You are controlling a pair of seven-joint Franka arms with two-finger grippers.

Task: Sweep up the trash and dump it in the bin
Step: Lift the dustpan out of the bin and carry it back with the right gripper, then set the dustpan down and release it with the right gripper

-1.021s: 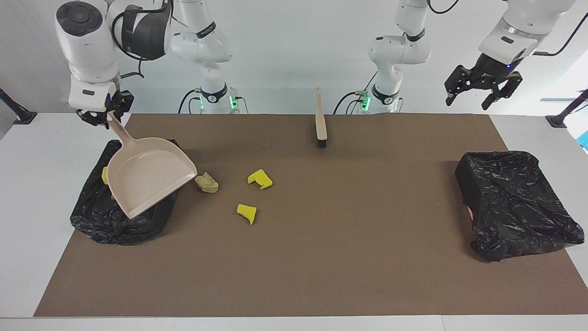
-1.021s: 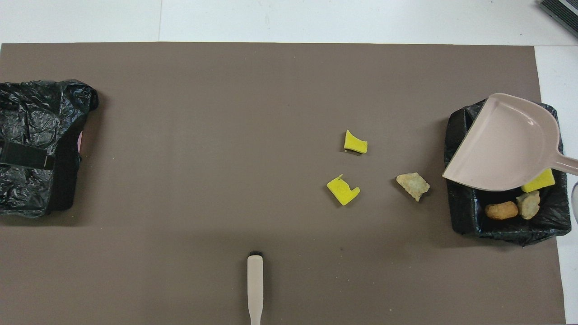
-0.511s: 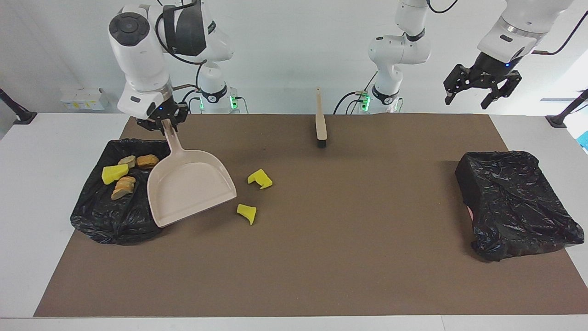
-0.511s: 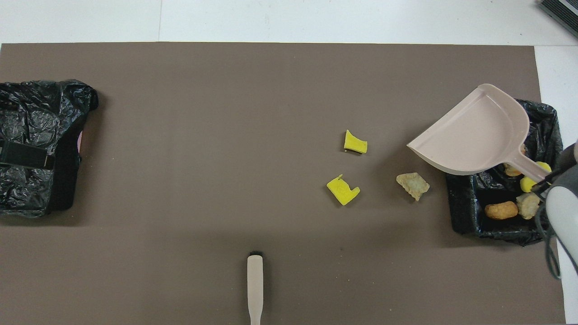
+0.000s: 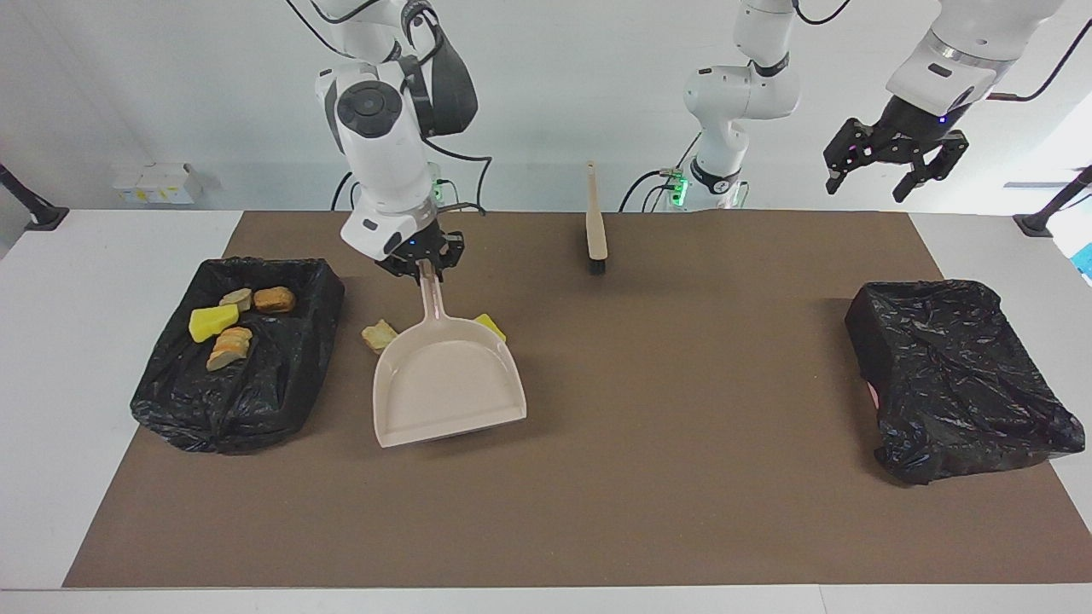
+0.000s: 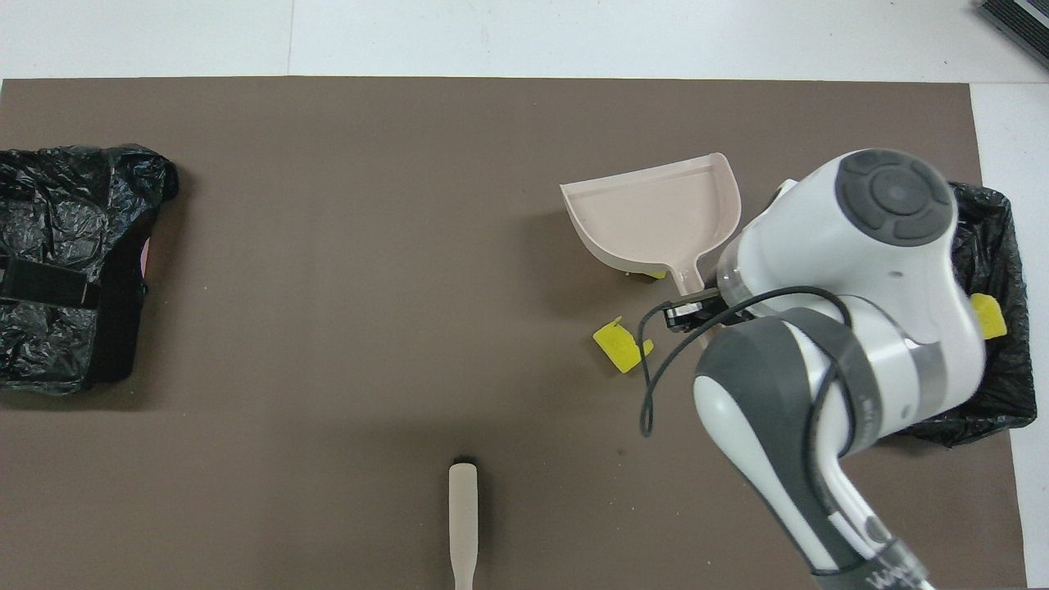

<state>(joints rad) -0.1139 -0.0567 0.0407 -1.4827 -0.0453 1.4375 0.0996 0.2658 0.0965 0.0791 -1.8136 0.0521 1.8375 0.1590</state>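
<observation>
My right gripper [image 5: 423, 266] [image 6: 687, 314] is shut on the handle of the beige dustpan [image 5: 448, 392] [image 6: 656, 213]. The pan hangs low over the mat, mouth pointing away from the robots, above the loose trash. A tan lump [image 5: 378, 334] lies between the pan and the bin [image 5: 256, 401]. One yellow wedge [image 5: 490, 324] [image 6: 621, 348] peeks out beside the handle; another [image 6: 651, 273] shows only as a sliver under the pan. The bin [image 6: 996, 238] holds several pieces, one of them yellow [image 5: 212, 322] [image 6: 989, 316]. My left gripper [image 5: 868, 183] waits open in the air.
The brush [image 5: 595, 226] [image 6: 463, 516] lies at the mat's edge nearest the robots, midway between the arms. A second black-bagged bin [image 5: 955, 375] [image 6: 65, 262] sits at the left arm's end. My right arm covers much of the first bin in the overhead view.
My right arm has carried the dustpan off the bin toward the middle of the mat, over the loose trash. The bin's contents now show. The left arm has not moved.
</observation>
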